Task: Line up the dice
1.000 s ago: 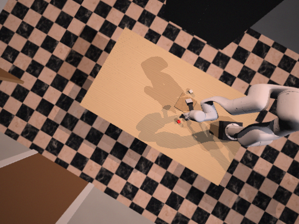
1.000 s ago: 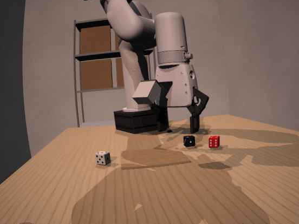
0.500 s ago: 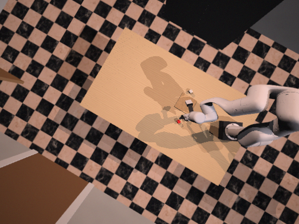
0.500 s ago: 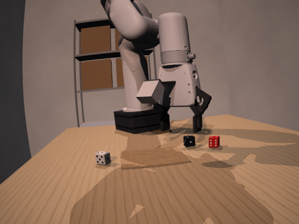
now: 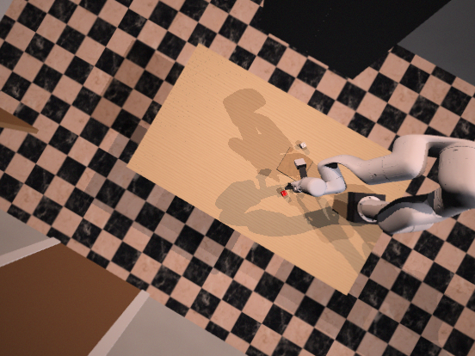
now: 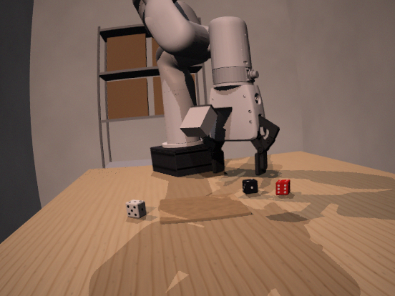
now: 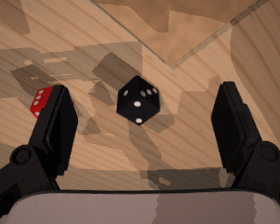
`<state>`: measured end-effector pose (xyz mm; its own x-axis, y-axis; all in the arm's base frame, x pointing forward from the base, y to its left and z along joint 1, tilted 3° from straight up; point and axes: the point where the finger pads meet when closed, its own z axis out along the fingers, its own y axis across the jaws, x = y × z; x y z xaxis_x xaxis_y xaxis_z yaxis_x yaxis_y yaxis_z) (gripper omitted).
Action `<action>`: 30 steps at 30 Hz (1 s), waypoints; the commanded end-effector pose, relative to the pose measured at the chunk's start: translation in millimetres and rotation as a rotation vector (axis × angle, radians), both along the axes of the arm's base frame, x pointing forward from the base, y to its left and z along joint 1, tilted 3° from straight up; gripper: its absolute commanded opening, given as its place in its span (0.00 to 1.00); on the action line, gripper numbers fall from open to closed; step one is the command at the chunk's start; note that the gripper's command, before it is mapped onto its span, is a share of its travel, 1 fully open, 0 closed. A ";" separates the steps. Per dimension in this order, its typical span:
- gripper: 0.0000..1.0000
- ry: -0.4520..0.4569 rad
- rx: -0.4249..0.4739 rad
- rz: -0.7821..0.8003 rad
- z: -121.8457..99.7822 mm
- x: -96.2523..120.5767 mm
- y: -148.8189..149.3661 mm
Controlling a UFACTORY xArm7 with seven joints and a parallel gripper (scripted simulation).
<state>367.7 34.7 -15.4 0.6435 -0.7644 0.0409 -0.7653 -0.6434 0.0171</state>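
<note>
My gripper [image 5: 289,187] [image 6: 240,172] [image 7: 143,100] is open and empty, above the table. The black die [image 6: 250,186] [image 7: 138,100] stands on the table below the fingers, between them in the wrist view; the arm hides it in the top view. The red die [image 5: 284,193] [image 6: 283,187] [image 7: 40,102] stands beside it, partly behind a finger in the wrist view, with six pips towards the exterior camera. The white die [image 5: 303,145] [image 6: 135,209] stands off the mat's other side. The thin brown mat [image 5: 286,166] [image 6: 200,210] [image 7: 200,30] lies flat without dice. The dice's top numbers are hard to read.
The robot's black base [image 5: 354,208] [image 6: 175,162] stands on the wooden table [image 5: 181,118] [image 6: 64,252], near one end. The arm's shadows fall over the mat and the table around the dice. A shelf with brown boxes [image 6: 127,98] stands behind the robot.
</note>
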 end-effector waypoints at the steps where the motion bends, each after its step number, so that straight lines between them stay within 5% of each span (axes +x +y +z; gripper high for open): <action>1: 1.00 -0.003 0.000 0.001 0.8 1.2 0.2; 17: 1.00 -0.003 0.000 0.001 0.7 3.1 2.0; 30: 1.00 -0.003 0.000 0.001 -0.1 39.6 36.3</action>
